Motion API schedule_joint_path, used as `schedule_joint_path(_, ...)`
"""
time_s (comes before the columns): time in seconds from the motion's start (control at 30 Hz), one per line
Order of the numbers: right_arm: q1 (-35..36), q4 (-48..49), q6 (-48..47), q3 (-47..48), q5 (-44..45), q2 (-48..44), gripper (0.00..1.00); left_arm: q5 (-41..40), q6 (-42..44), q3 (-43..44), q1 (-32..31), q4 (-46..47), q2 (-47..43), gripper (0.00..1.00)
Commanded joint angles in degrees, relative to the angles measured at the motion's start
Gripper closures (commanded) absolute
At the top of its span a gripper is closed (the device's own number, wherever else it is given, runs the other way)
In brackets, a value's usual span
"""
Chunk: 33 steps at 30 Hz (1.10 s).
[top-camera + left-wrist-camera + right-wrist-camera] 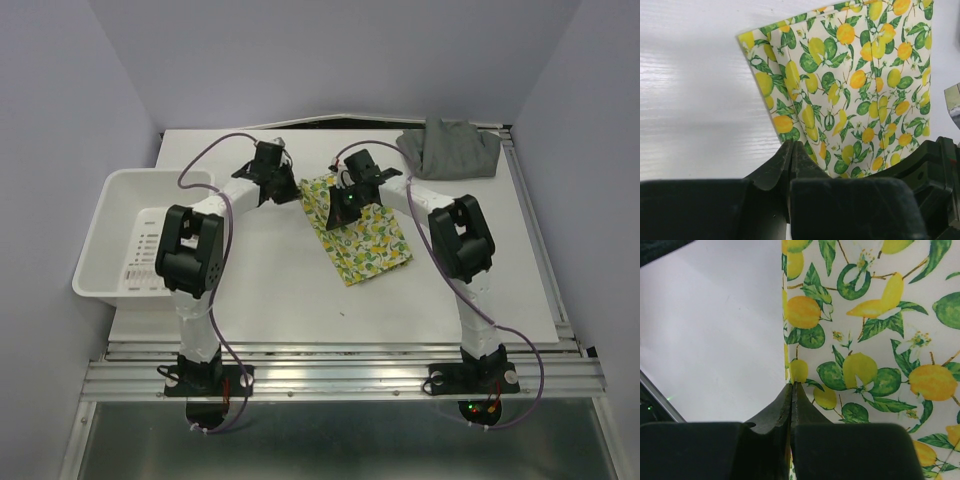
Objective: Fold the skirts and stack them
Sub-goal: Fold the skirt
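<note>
The lemon-print skirt point(368, 238) lay spread flat near the middle of the table point(270, 285), its long axis running from about 11 o'clock to 5 o'clock in the overhead view. Both arms reached to its far end, and their wrists covered that end from above, so the hem there could not be made out.

The left gripper point(791, 147) had its fingers pressed together with no gap showing, their tips above the skirt's near edge. It was not pinching that edge, and the cloth lay flat below the fingers. At 3 o'clock in the left wrist view, a pale metal part was cut off by the frame.

The right gripper point(791, 386) was fully closed, with the skirt's straight edge running down into the line where its fingers met. The print filled that view from 12 to 5 o'clock and ran off the frame.

The grey skirt point(450, 148) sat bunched at the table's 1 o'clock corner, well apart from both grippers, with its folds too small to read. The white basket point(97, 250) stood at 9 o'clock, partly overhanging the table's left edge.
</note>
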Motion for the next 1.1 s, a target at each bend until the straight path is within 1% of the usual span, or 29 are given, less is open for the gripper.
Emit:
schedule_joint_path(0.0, -0.19, 0.93, -1.0, 1.63, -0.58, -0.59, 0.99, 2.67, -2.58, -1.77, -1.01, 3.24, 0.49, 0.92)
schedule_joint_path(0.27, -0.19, 0.58, -0.21, 2.95, -0.67, -0.68, 0.99, 2.77, -3.12, -0.46, -2.42, 2.46, 4.8, 0.93)
schedule_joint_path(0.3, -0.19, 0.58, -0.04, 3.21, -0.75, -0.59, 0.99, 2.68, -3.2, -0.45, -2.5, 2.28, 5.15, 0.96)
schedule_joint_path(0.5, -0.19, 0.4, 1.02, 3.92, -2.33, -0.24, 0.99, 2.33, -3.2, 0.42, -2.68, 2.45, 7.52, 0.96)
schedule_joint_path(0.87, 0.34, 1.19, 1.81, 1.81, -3.83, 0.64, 0.99, 1.36, -3.12, -0.19, -2.68, 2.01, 7.62, 0.97)
schedule_joint_path(1.07, 0.34, 1.2, 2.42, 2.34, -5.15, 5.11, 0.99, 1.01, -2.59, -0.02, -2.59, 1.32, 6.39, 0.96)
